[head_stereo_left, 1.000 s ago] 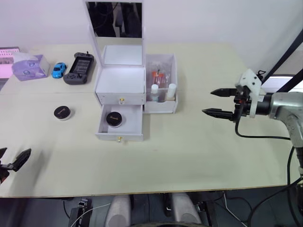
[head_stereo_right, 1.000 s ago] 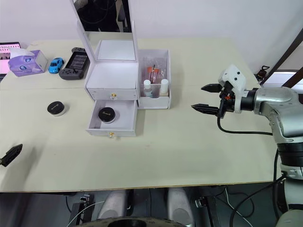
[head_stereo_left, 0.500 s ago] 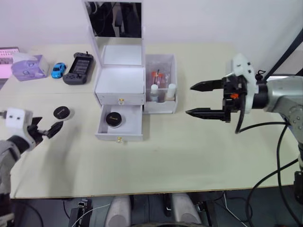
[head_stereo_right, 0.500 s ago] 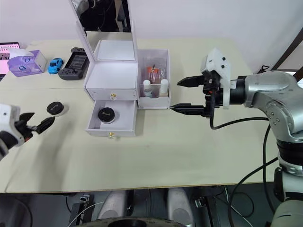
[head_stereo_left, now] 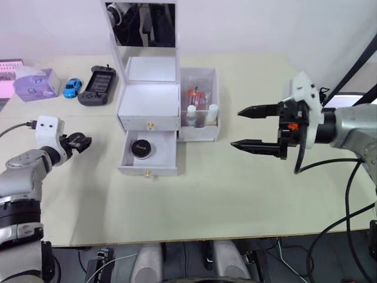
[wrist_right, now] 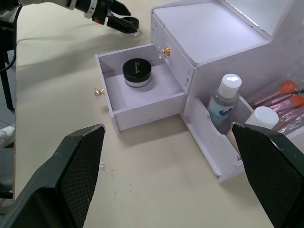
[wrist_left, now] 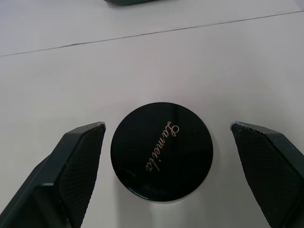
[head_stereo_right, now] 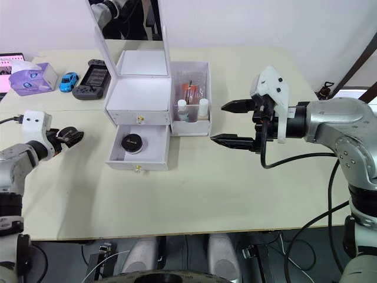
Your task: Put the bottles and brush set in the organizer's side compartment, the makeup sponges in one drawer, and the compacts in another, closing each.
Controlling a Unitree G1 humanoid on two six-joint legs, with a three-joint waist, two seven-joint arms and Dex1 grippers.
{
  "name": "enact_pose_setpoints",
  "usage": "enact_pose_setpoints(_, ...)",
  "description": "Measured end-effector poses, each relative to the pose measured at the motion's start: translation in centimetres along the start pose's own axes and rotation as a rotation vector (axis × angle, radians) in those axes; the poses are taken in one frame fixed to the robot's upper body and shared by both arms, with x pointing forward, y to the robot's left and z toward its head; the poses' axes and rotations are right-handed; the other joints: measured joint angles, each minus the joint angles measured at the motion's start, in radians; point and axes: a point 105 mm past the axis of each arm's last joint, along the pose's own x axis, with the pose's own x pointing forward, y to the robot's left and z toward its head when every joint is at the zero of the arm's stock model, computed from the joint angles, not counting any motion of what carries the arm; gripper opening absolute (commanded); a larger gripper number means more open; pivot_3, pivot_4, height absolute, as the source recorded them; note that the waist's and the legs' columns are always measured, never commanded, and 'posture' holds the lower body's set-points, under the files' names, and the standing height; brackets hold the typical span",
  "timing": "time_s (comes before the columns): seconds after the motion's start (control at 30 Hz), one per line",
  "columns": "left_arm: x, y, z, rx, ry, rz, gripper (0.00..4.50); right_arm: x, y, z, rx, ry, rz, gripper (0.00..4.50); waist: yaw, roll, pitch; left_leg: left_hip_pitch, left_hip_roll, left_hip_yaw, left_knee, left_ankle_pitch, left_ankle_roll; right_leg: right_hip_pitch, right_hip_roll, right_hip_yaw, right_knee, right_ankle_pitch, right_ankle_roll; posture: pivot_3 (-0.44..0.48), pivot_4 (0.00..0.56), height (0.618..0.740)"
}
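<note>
The white organizer (head_stereo_left: 150, 100) stands with its mirror lid up. Its lower drawer (head_stereo_left: 148, 159) is pulled out, with one black compact (head_stereo_left: 140, 147) inside. The upper drawer is shut. Two bottles (wrist_right: 223, 99) and the brush set (wrist_right: 285, 95) stand in the side compartment (head_stereo_left: 200, 127). A second black compact (wrist_left: 161, 164) lies on the table left of the organizer. My left gripper (head_stereo_left: 79, 142) is open, with one finger on each side of that compact. My right gripper (head_stereo_left: 235, 127) hangs open and empty, just right of the side compartment. The makeup sponges are out of view.
A black game controller (head_stereo_left: 97, 85), a blue toy car (head_stereo_left: 73, 87) and a purple tissue pack (head_stereo_left: 38, 82) lie along the back left of the table. The table's front edge (head_stereo_left: 194, 239) runs below both arms.
My left gripper has come up from the front left corner to straddle the compact on the table. My right gripper moved left toward the organizer, then held.
</note>
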Motion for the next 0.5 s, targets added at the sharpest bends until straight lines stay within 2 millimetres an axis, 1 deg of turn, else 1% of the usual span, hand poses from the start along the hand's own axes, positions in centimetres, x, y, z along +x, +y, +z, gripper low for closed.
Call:
enact_pose_setpoints(0.13, 0.2, -0.3, -0.3, -0.004, 0.011, -0.010, 4.44, 0.0, -0.1, 0.0, 0.001, 0.005, -0.014, 4.50, 0.000, 0.000, 0.000, 0.000, 0.000, 0.000, 0.000, 0.000, 0.000, 0.000, 0.000, 0.000, 0.000, 0.000, 0.000, 0.000, 0.150, 0.740)
enact_pose_setpoints(0.17, 0.3, -0.3, -0.3, -0.005, 0.012, -0.011, 4.20, 0.0, -0.2, 0.0, 0.000, 0.005, -0.016, 4.50, 0.000, 0.000, 0.000, 0.000, 0.000, 0.000, 0.000, 0.000, 0.000, 0.000, 0.000, 0.000, 0.000, 0.000, 0.000, 0.000, 0.150, 0.740)
enact_pose_setpoints(0.23, 0.3, -0.3, -0.3, -0.009, 0.014, -0.012, 3.59, -0.1, -0.4, 0.4, -0.007, 0.003, -0.026, 4.50, 0.000, 0.000, 0.000, 0.000, 0.000, 0.000, 0.000, 0.000, 0.000, 0.000, 0.000, 0.000, 0.000, 0.000, 0.000, 0.000, 0.150, 0.740)
enact_pose_setpoints(0.3, 0.3, -0.3, -0.3, -0.013, 0.018, -0.012, 2.63, -0.1, -0.5, 0.8, -0.018, -0.001, -0.033, 4.50, 0.000, 0.000, 0.000, 0.000, 0.000, 0.000, 0.000, 0.000, 0.000, 0.000, 0.000, 0.000, 0.000, 0.000, 0.000, 0.000, 0.150, 0.740)
enact_pose_setpoints(0.4, 0.3, -0.3, -0.3, -0.018, 0.024, -0.011, 2.63, -0.1, -0.6, 1.2, -0.029, -0.003, -0.039, 4.50, 0.000, 0.000, 0.000, 0.000, 0.000, 0.000, 0.000, 0.000, 0.000, 0.000, 0.000, 0.000, 0.000, 0.000, 0.000, 0.000, 0.150, 0.740)
enact_pose_setpoints(0.5, 0.1, 0.1, -0.1, -0.028, 0.012, 0.004, 2.63, 0.0, -0.9, 1.2, -0.014, 0.006, -0.052, 4.50, -0.001, 0.000, 0.000, 0.000, 0.000, 0.000, 0.000, 0.000, 0.000, 0.000, 0.000, 0.000, 0.000, 0.000, 0.000, 0.000, 0.150, 0.740)
